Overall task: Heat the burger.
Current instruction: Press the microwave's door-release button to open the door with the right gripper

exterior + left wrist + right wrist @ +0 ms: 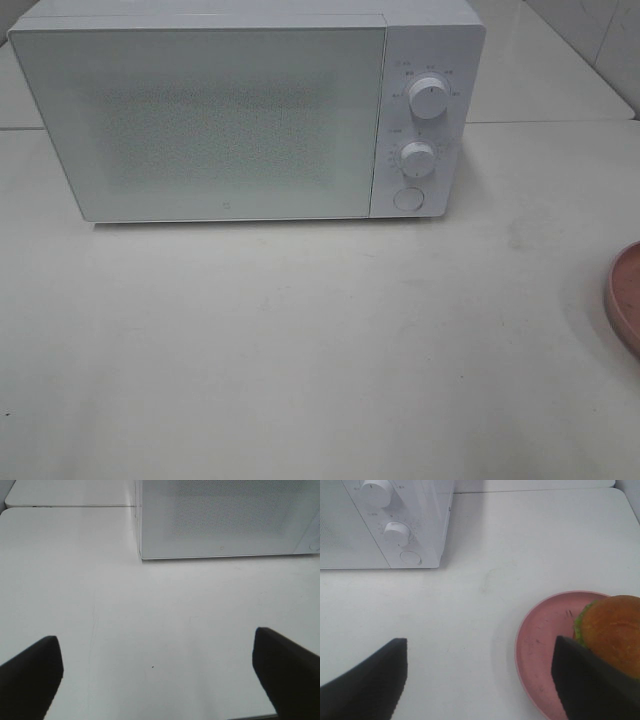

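Observation:
The burger (615,630), with a golden-brown bun and a green lettuce edge, sits on a round pink plate (545,635) in the right wrist view. My right gripper (477,680) is open over bare table, and one dark finger (590,680) overlaps the plate's near side and part of the burger. Nothing lies between its fingers. In the high view only the plate's rim (625,295) shows at the right edge; the burger and both grippers are out of that frame. My left gripper (157,672) is open and empty over the table in front of the microwave.
A white microwave (240,120) stands at the back of the white table with its door shut. Its panel carries two knobs (428,98) (418,157) and a round button (408,198). A table seam (550,122) runs behind on the right.

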